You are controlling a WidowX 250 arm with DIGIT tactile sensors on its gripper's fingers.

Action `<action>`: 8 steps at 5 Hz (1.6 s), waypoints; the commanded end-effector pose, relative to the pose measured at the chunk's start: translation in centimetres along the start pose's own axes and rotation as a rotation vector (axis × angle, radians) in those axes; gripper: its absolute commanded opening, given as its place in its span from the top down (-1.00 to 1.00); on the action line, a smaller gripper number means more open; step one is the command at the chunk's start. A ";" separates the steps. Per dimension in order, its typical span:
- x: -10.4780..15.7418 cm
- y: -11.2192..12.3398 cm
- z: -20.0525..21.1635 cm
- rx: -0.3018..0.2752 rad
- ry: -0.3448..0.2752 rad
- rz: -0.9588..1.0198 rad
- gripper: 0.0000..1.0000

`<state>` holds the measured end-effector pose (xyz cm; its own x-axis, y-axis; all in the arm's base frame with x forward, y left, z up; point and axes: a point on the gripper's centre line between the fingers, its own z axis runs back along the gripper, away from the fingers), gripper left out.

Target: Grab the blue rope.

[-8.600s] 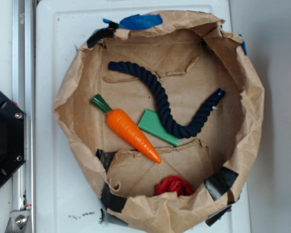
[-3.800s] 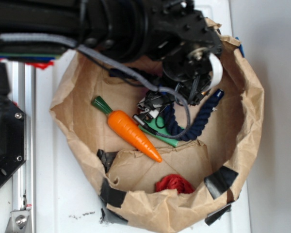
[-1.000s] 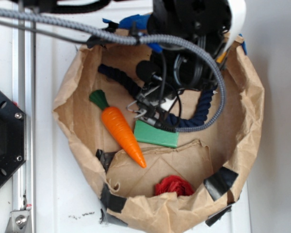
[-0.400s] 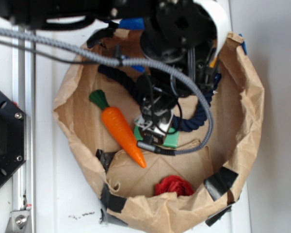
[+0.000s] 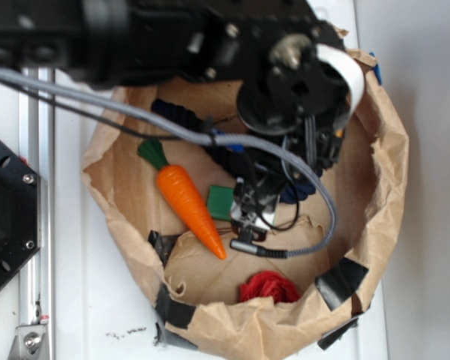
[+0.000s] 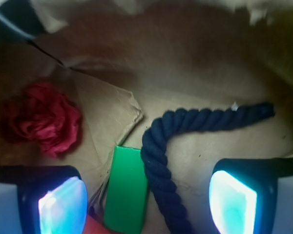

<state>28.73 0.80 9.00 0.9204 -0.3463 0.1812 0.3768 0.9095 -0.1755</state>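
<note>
**Arm down in the bowl, carrot and block nudged**

You'll see the gripper (image 6: 146, 200), absent at first, now fills the upper centre of the frame. The carrot (image 5: 186, 202) has swung steeper toward lower left. The green block (image 5: 220, 201) sits mostly hidden, and the blue rope (image 6: 166, 146) is largely covered.

Blue rope (image 6: 158, 146): thick navy twisted cord, bent in L, flat on brown paper, ungrasped

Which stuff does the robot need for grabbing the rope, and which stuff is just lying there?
For the job:
- blue rope
- pincer, open, with the rope still below its pads

Just lying about:
- orange carrot
- green block
- red crumpled thing
- brown paper tub holding everything
</note>
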 end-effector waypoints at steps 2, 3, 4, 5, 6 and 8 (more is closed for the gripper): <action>2.7 0.9 -2.1 0.024 0.008 0.018 -1.00; 2.3 1.0 -3.1 0.028 0.020 0.010 -1.00; 1.4 1.2 -4.2 0.038 0.028 0.025 -1.00; 0.7 0.0 -5.3 0.039 0.048 0.028 -1.00; 0.5 -0.5 -5.6 0.043 0.040 0.040 1.00; 0.3 -0.6 -5.9 0.049 0.038 0.047 1.00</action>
<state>29.70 -0.44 3.35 0.9486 -0.2863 0.1348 0.3045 0.9419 -0.1421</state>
